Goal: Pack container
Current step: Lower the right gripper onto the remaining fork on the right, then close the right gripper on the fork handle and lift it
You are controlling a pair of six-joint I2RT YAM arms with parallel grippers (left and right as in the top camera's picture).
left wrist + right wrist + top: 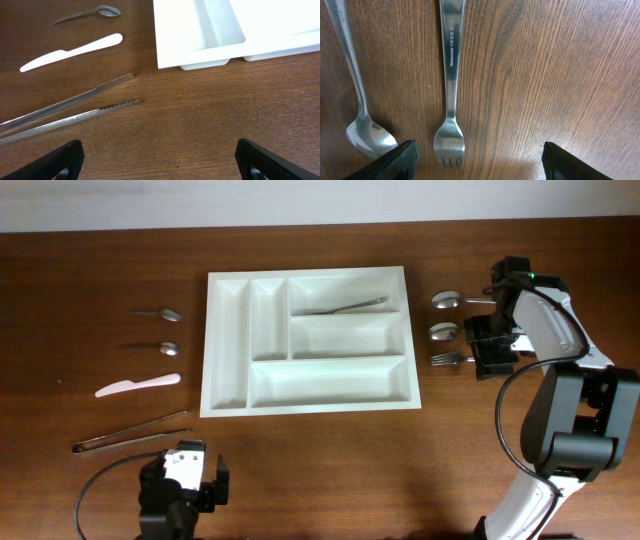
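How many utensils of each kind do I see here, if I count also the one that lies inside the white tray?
Spoons: 4
Fork: 1
White knife: 1
Tongs: 1
Metal utensil in the white tray, kind too small to tell: 1
Total: 8

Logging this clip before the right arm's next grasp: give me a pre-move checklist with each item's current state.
1. Right claw open: ok.
2. Fork lying between its fingers: ok, off-centre.
3. Spoon clear of the claw: not ok, its bowl lies beside one finger.
4. Container has empty compartments: ok; only one utensil inside.
5. Left claw open, away from the container: ok.
6. Right claw's height above the table: cannot tell.
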